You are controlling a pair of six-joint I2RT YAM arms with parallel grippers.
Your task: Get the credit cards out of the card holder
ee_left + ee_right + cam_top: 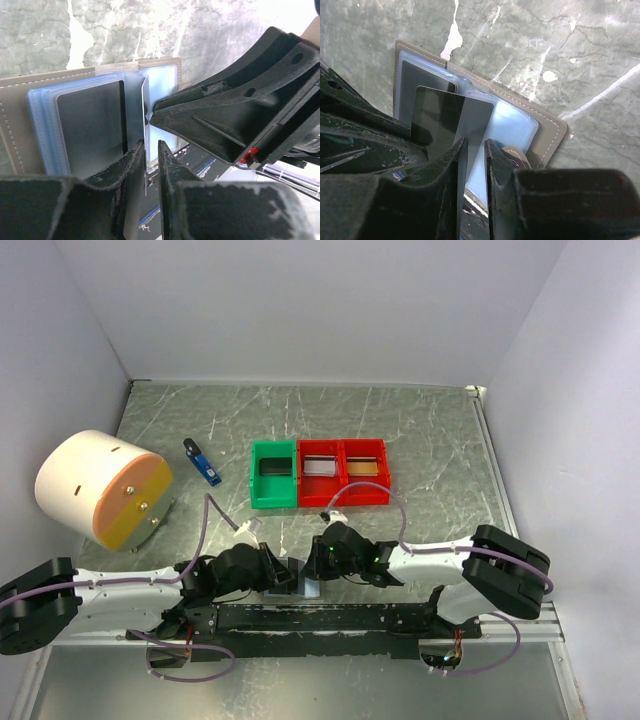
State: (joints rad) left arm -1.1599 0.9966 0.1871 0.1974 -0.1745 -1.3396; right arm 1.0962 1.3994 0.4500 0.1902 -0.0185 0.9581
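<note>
Left fingers (125,175) loose beside upright card (445,115), right fingers (450,175) part open beside it, card holder (552,132) open flat, lengthwise left-right.

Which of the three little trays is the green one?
The leftmost tray in the row, the one nearest the blue gadget. It alone is green; the middle tray and the right tray beside it are both red.

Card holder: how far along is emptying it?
Done: both red plastic trays seem to hold a flat card each. In hand: a loose dark card stands partly out of the grey bifold card holder, at the right hand. Left: a sleeved dark card is still inside.
</note>
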